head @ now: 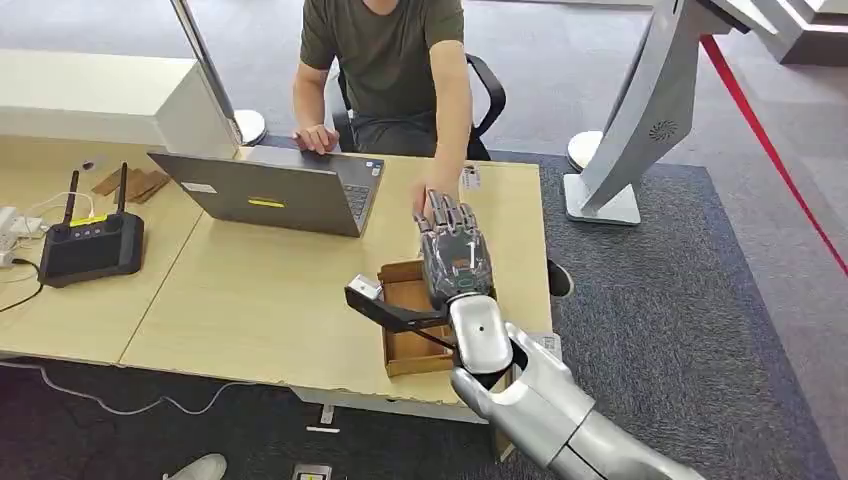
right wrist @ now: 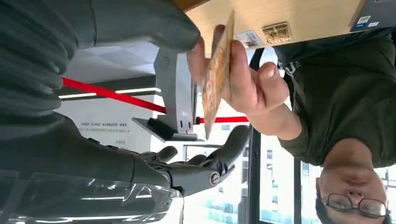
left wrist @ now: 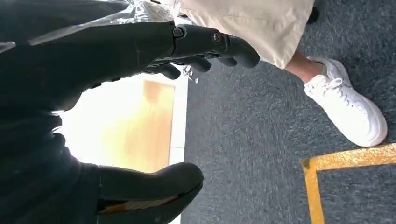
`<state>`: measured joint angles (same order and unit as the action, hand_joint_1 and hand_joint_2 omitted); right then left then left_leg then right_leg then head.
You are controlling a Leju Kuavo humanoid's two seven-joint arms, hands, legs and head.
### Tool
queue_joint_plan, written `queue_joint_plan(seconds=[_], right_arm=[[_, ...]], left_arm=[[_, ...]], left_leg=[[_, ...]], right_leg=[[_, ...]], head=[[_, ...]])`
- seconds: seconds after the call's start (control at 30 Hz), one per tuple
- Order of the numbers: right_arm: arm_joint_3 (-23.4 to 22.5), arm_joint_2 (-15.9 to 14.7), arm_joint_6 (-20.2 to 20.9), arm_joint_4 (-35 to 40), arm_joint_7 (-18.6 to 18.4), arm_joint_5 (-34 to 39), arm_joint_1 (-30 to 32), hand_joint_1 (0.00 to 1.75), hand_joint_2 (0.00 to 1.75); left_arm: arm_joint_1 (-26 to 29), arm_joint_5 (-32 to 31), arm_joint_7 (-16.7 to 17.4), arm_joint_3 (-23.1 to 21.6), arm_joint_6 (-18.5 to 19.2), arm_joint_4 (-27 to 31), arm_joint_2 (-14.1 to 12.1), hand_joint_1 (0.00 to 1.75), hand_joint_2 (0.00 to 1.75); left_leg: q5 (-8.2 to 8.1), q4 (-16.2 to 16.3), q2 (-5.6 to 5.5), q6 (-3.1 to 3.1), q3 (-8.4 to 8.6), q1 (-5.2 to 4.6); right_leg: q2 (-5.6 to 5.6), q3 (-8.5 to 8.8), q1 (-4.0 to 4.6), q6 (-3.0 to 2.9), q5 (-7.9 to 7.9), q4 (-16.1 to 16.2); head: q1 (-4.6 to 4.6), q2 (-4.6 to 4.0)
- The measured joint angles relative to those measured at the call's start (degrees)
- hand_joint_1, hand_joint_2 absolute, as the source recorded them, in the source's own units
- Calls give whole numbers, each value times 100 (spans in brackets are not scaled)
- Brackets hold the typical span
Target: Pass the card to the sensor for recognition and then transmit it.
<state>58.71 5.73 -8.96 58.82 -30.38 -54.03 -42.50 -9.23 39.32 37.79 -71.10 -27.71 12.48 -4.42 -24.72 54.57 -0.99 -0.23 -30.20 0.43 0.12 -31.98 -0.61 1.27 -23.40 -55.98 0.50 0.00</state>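
Right hand [right wrist: 140,93] with fingers [right wrist: 205,170] spread apart; the card [right wrist: 215,74] stands edge-on between thumb and fingers, pinched by a person's hand [right wrist: 247,79]. Whether the thumb touches it cannot be told. Left hand [left wrist: 93,116] open, fingers apart, holding nothing.

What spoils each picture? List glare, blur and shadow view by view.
Head view: even light, sharp, no glare on the desk. Left wrist view: the left robot hand is nearly black in shadow, and the pale surface behind it is blown out. Right wrist view: bright windows backlight the scene, and the card looks soft.
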Motion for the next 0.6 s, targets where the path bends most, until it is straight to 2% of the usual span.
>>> queue_joint_plan(seconds=[0.6], right_arm=[[-2, -11, 4, 0, -15, -50, 17, 0, 175]], left_arm=[[-7, -76, 31, -2, 0, 0, 9, 0, 175]], left_leg=[[0, 0, 0, 0, -1, 0]], right_leg=[[1, -2, 0, 0, 0, 0]], head=[[2, 0]])
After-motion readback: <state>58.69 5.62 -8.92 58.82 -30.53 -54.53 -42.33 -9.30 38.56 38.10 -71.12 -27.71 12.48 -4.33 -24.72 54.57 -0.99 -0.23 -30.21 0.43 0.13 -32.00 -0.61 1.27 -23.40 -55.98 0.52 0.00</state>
